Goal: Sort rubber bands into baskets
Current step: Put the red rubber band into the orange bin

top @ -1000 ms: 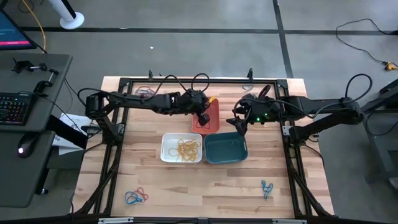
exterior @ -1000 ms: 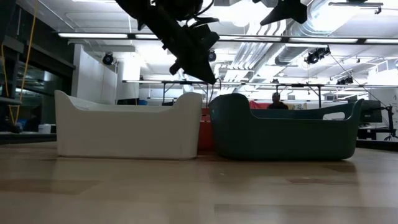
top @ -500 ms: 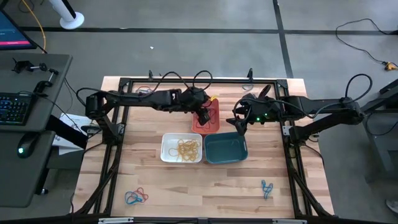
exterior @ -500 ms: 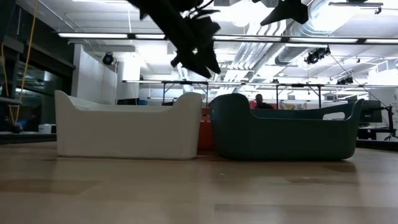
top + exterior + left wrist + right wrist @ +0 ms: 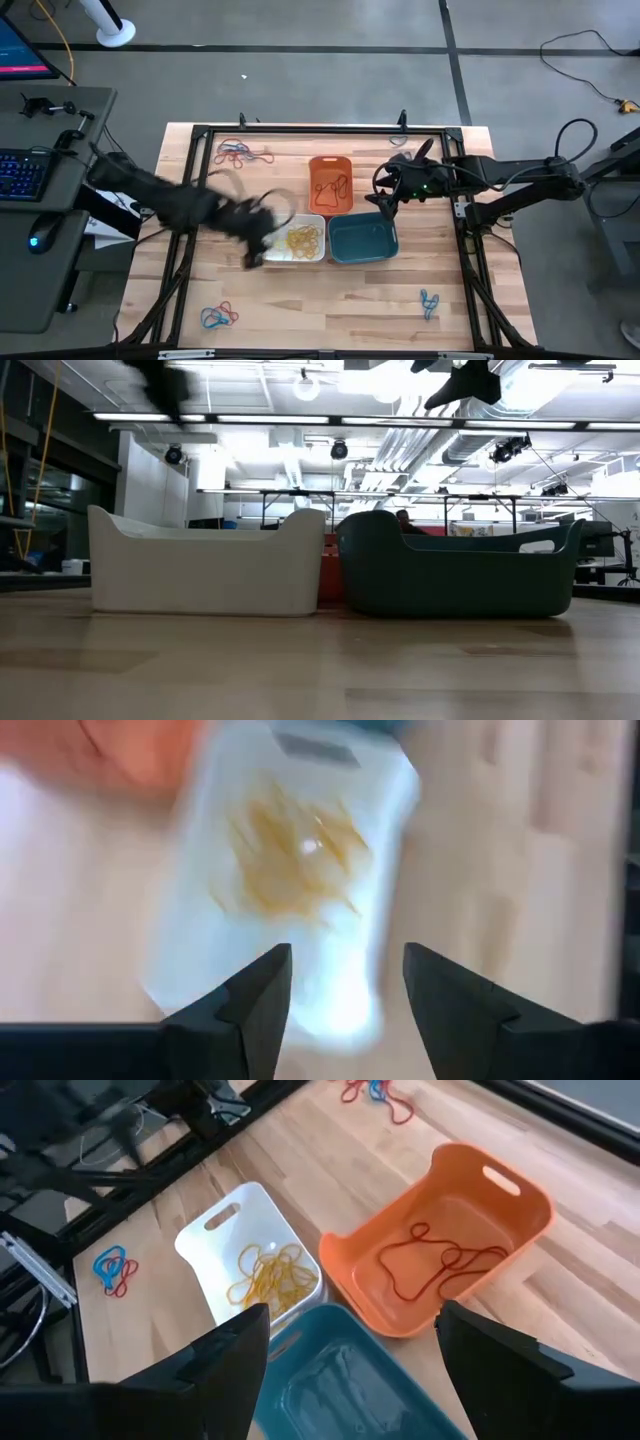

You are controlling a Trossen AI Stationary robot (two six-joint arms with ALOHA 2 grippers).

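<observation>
Three baskets stand together mid-table. The orange basket [image 5: 331, 184] holds red rubber bands [image 5: 440, 1260]. In front of it, the white basket [image 5: 292, 238] holds yellow rubber bands [image 5: 268, 1276], and the teal basket [image 5: 363, 238] stands to its right. My left gripper [image 5: 254, 256], blurred, is open above the white basket's near left corner, with nothing between its fingers [image 5: 345, 1010]. My right gripper [image 5: 385, 201] hangs open over the teal basket's far right corner. Loose bands lie far left [image 5: 240, 153], near left [image 5: 218, 317] and near right [image 5: 429, 302].
A black frame [image 5: 190, 200] runs along the table's left, far and right sides. Bare wood lies in front of the baskets [image 5: 330, 300]. The low view shows the white basket [image 5: 205, 565] and the teal basket [image 5: 460, 570] side by side, with a person far behind.
My left gripper has opened above the orange basket. It then swung fast toward the table's near left, past the white basket, and now shows blurred at that basket's near left corner. The right arm has kept still.
</observation>
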